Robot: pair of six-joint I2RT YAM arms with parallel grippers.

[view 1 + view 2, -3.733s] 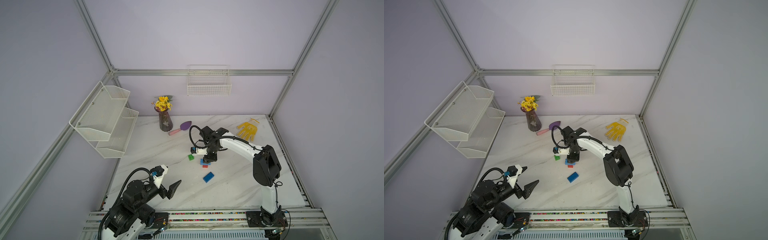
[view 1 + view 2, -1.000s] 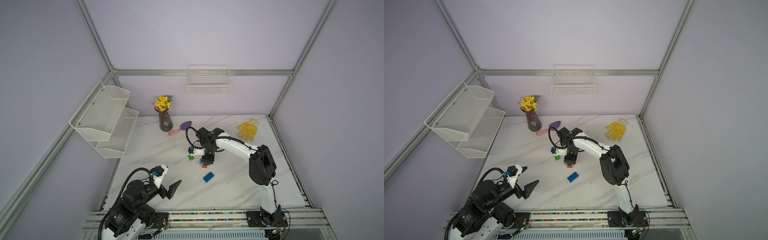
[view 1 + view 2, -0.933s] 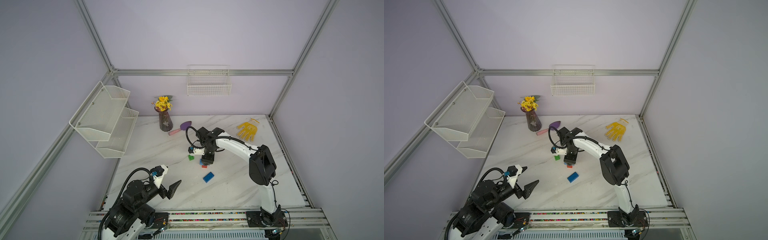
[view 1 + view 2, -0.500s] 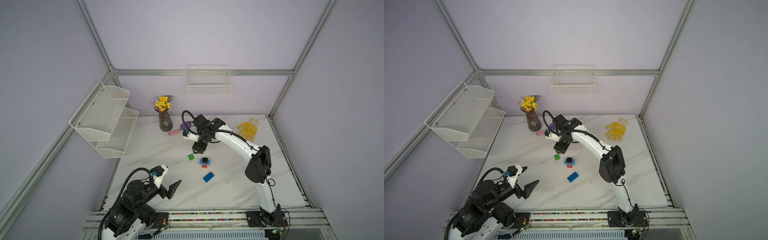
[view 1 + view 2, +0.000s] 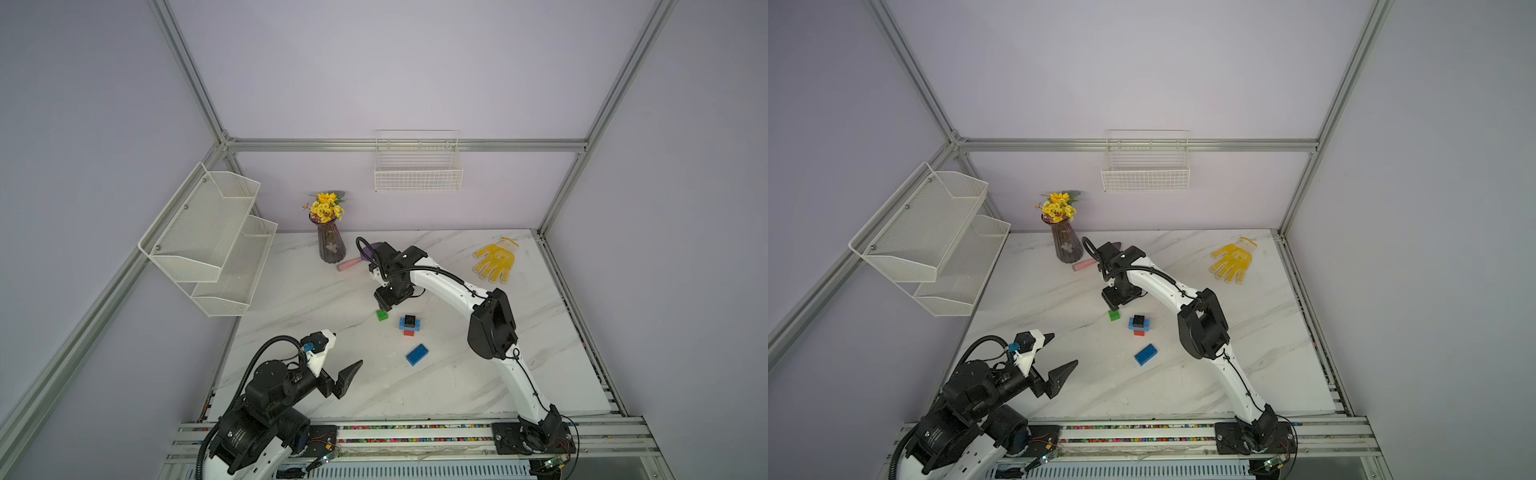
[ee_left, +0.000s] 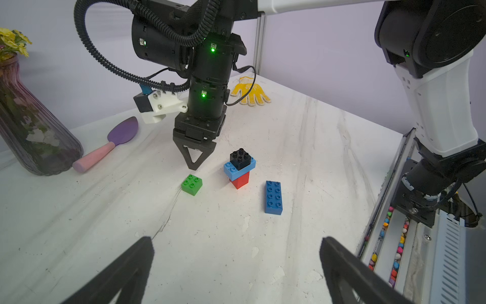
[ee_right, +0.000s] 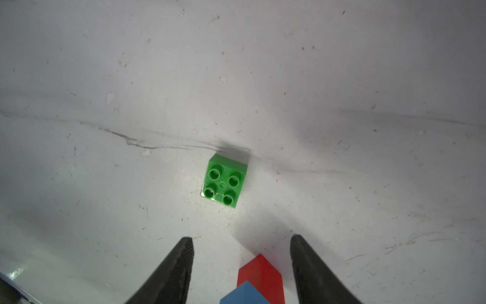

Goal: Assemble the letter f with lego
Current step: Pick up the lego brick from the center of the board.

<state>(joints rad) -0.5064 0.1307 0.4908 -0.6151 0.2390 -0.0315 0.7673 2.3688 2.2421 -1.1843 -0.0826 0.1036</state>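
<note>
Right pincer (image 7: 241, 237) parted, empty, near green brick (image 7: 224, 181); red brick (image 7: 260, 273) cut off; left pincer (image 6: 236, 238) released

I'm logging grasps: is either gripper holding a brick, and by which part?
Nothing is held. The right gripper hangs open near the green brick; the left gripper is open too.

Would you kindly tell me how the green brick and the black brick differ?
The green brick is loose on the table; the black brick sits on the light blue brick. The right gripper hangs nearer the green brick than the black brick. Both are square, four studs up.
</note>
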